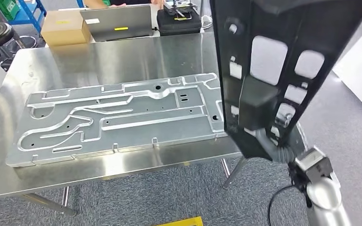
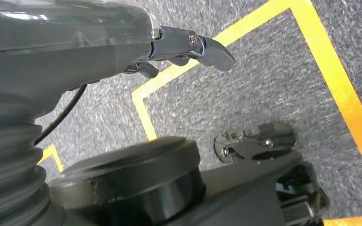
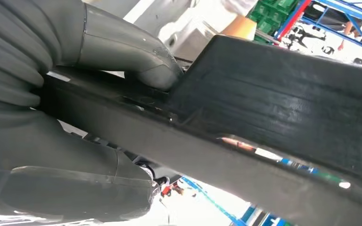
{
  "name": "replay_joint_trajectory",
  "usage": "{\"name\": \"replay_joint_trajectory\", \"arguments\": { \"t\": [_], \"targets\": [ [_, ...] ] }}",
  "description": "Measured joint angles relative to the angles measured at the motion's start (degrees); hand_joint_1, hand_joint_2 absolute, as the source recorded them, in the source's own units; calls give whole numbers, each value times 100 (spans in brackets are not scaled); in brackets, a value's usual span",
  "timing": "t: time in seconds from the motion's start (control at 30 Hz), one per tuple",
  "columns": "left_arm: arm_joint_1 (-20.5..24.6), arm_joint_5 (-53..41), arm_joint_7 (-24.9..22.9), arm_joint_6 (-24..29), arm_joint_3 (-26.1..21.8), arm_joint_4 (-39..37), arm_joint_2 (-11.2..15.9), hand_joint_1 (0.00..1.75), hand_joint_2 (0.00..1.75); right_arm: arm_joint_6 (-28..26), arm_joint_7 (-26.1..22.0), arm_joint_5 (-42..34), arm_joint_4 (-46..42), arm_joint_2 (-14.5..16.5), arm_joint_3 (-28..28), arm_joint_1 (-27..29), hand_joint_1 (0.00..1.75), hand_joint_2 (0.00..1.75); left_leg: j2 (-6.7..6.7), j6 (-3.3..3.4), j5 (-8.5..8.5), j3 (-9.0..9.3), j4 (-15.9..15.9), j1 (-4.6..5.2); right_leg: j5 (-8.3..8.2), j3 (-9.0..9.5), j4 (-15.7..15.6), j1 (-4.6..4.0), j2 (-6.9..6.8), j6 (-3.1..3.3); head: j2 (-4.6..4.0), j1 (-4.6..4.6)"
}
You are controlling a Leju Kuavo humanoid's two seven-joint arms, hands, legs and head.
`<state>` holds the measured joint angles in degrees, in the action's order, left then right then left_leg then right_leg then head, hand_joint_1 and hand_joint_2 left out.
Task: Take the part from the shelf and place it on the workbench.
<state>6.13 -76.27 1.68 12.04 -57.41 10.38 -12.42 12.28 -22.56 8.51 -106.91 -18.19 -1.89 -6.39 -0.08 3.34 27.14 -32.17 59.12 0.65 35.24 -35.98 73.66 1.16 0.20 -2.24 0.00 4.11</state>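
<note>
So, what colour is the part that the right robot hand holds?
Black, clearest in the head view: the part has cut-out openings.

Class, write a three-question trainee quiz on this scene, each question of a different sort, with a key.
1. True or false: the black part lies flat on the workbench.
2. Which hand holds the part? A left B right
3. Fill in: a large silver ___ lies on the workbench.

Key: 1 false, it is held up over the bench's right end. 2 B, the right hand; the left hand hangs over the floor. 3 plate.
</note>
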Motion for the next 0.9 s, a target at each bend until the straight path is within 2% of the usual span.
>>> {"name": "replay_joint_trajectory", "arguments": {
  "t": [0.03,0.07,0.1,0.13,0.2,0.23,0.27,0.33,0.4,0.43,0.47,0.53,0.57,0.6,0.67,0.7,0.73,0.83,0.9],
  "targets": [
    [-11,-2,-3,-4,6,0,-3,0,175,-7,13,2,96,-44,33,-104,175,175,-29,8,53,54,0,0,133,-208,149,1,0,-5,0,0],
    [-24,-3,-5,-7,10,0,-4,0,175,-15,18,4,171,-86,68,-180,175,175,-64,7,115,127,0,0,182,-344,135,0,-1,-3,0,0],
    [-35,-8,-5,-9,13,0,-8,0,175,-29,20,5,228,-126,100,-239,175,175,-94,0,182,214,0,0,99,-404,-44,-4,-2,7,0,0],
    [-45,-18,-4,-10,15,0,-11,0,175,-61,29,39,276,-165,130,-297,175,175,-117,-10,256,311,0,1,-137,-411,-355,-17,-2,29,0,0],
    [-76,-67,-7,-32,23,-5,-23,0,175,-266,132,421,444,-236,242,-544,175,175,-138,-46,394,436,-2,9,-921,-401,-1024,-71,13,109,0,-1],
    [-77,-122,-13,-53,37,-7,-27,0,175,-473,272,923,628,-266,365,-811,175,175,-129,-74,446,460,-7,12,-1225,-410,-1218,-87,34,148,0,-5],
    [-57,-203,-34,-78,67,-9,-32,0,175,-741,490,1688,926,-287,566,-1232,175,175,-99,-106,469,464,-8,23,-1402,-426,-1318,-104,67,181,0,-12],
    [60,-417,-112,-122,175,-8,-34,0,175,-1230,1065,3671,1845,-226,1171,-2403,175,175,-13,-181,414,435,88,45,-1406,-393,-1376,-74,146,224,0,-25],
    [211,-582,-203,-123,306,-5,-37,0,175,-1443,1559,5476,3113,31,1922,-3674,175,175,15,-257,331,233,493,51,-1388,-283,-1487,-32,186,268,0,-28],
    [280,-625,-234,-104,363,-4,-38,0,175,-1471,1704,6056,3768,223,2281,-4208,175,175,7,-292,383,39,801,35,-1373,-225,-1531,-17,186,288,0,-27],
    [333,-645,-251,-82,409,-4,-42,0,175,-1501,1801,6411,4411,437,2628,-4640,175,175,-3,-328,507,-195,1119,6,-1349,-179,-1551,-17,179,304,0,-26],
    [395,-654,-260,-50,473,-4,-45,0,175,-1621,1882,6603,5447,846,3183,-5152,175,175,-2,-395,771,-615,1541,-56,-1281,-99,-1557,-18,153,313,0,-26],
    [406,-647,-254,-39,491,-4,-45,0,175,-1710,1900,6602,5863,1028,3395,-5266,175,175,-1,-425,755,-725,1536,-80,-1236,-45,-1555,-18,130,307,0,-26],
    [409,-634,-242,-28,503,-4,-45,0,175,-1792,1907,6599,6215,1189,3559,-5326,175,175,1,-449,586,-744,1349,-101,-1186,20,-1552,-17,102,298,0,-26],
    [384,-601,-202,13,514,-5,-45,0,175,-1905,1900,6594,6810,1478,3810,-5395,175,175,3,-480,-55,-619,613,-135,-1078,140,-1544,-15,42,267,0,-27],
    [363,-587,-183,39,517,-5,-46,0,175,-1934,1889,6593,7080,1602,3918,-5445,175,175,4,-482,-273,-559,273,-133,-1040,165,-1533,-19,19,244,0,-27],
    [338,-581,-172,67,523,-6,-48,0,175,-1950,1877,6593,7311,1701,4014,-5504,175,175,6,-456,-418,-526,65,-127,-1015,160,-1525,-26,7,218,0,-26],
    [260,-583,-152,118,544,-7,-45,0,175,-1961,1830,6578,7749,1875,4198,-5602,175,175,0,-318,-444,-518,-29,-110,-959,123,-1515,-43,-4,122,0,-26],
    [243,-588,-133,121,553,-7,-45,0,175,-1962,1797,6560,7889,1926,4244,-5619,175,175,-6,-255,-432,-489,-54,-121,-842,68,-1365,-29,-12,64,0,-26]
  ]
}}
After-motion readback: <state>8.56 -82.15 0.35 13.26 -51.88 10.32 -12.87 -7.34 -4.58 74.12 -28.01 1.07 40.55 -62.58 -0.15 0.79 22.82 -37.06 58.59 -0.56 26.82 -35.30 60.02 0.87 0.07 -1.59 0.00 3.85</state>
